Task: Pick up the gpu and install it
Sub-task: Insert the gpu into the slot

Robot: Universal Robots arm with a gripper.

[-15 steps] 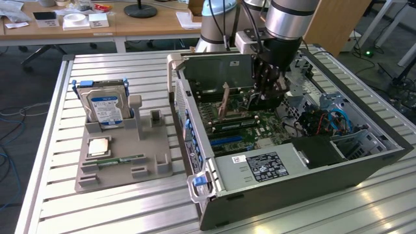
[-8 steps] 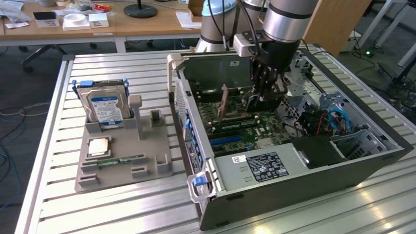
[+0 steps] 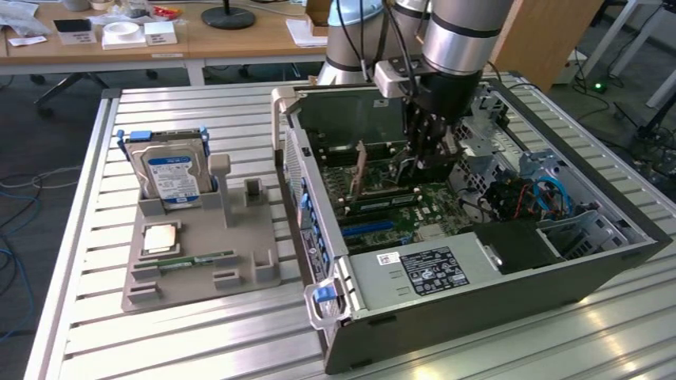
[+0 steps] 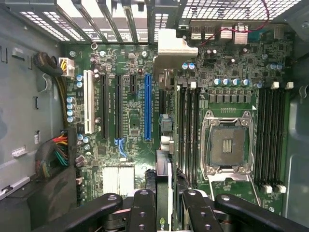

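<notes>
From the exterior view, the end effector is down inside the open computer case on the surface. In the wrist view it clamps the gpu edge-on above the motherboard, just beside the blue slot. So it's picked up, but apparently not seated yet.

Fingers gripping gpu edge-on, mobo below w/ blue slot, empty CPU socket

A ribbed silver aluminium worktable stands on a dark grey carpeted floor. Behind it run light wooden desks on white frames. Loose pale and blue cables trail across the floor at the exterior view's left. Soft light glints off the slats.
</notes>
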